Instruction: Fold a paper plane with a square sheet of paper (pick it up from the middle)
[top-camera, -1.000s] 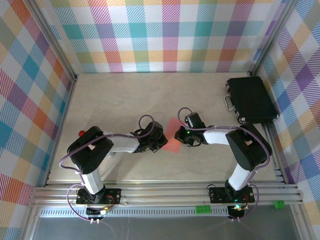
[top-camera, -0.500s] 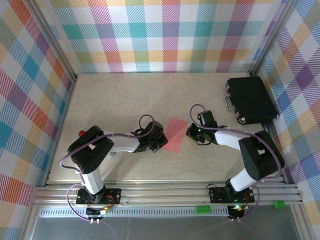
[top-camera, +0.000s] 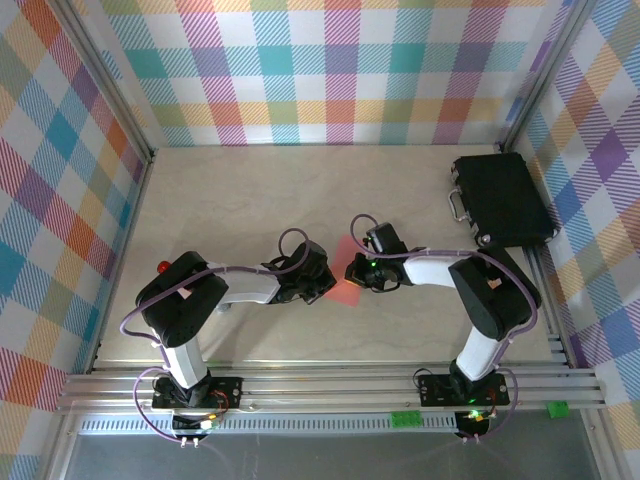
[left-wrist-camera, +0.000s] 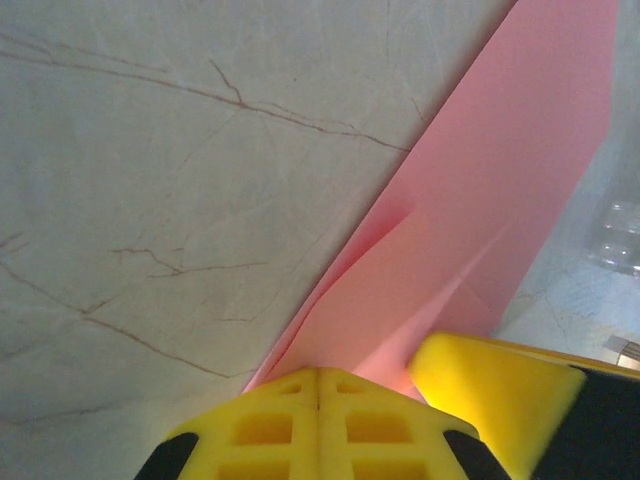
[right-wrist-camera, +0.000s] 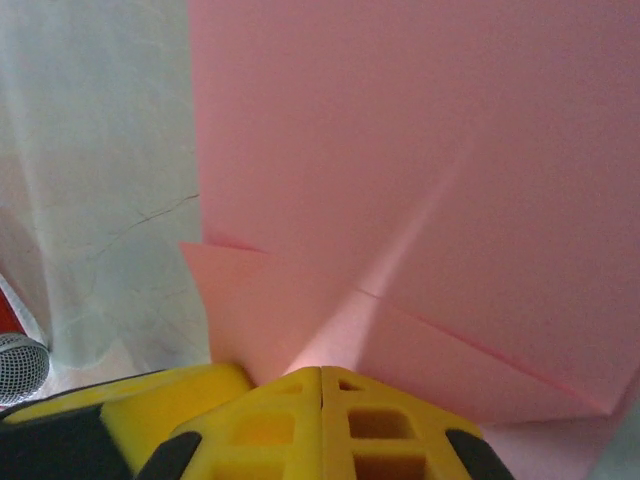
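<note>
The salmon-pink square sheet of paper (top-camera: 345, 272) lies flat on the table between both grippers. It is folded, with layered flaps and a centre crease (right-wrist-camera: 400, 150). My left gripper (top-camera: 325, 285) is shut, its yellow fingertips pressed together at the paper's left edge (left-wrist-camera: 318, 372). In the left wrist view the pink paper (left-wrist-camera: 480, 200) runs away from the tips. My right gripper (top-camera: 356, 272) is shut too, with its tips (right-wrist-camera: 321, 370) resting on the paper's flaps from the right. The two grippers almost touch; the other arm's yellow finger (left-wrist-camera: 500, 395) sits beside my left tips.
A black case (top-camera: 500, 200) with a handle lies at the back right. A small red object (top-camera: 162, 267) sits by the left arm's elbow. Plaid walls enclose the table on three sides, and an aluminium rail (top-camera: 330, 385) runs along the near edge.
Half a second ago my right gripper had swung right, off the paper, showing more of the sheet. It has come back left onto the paper. My left gripper has stayed put.
</note>
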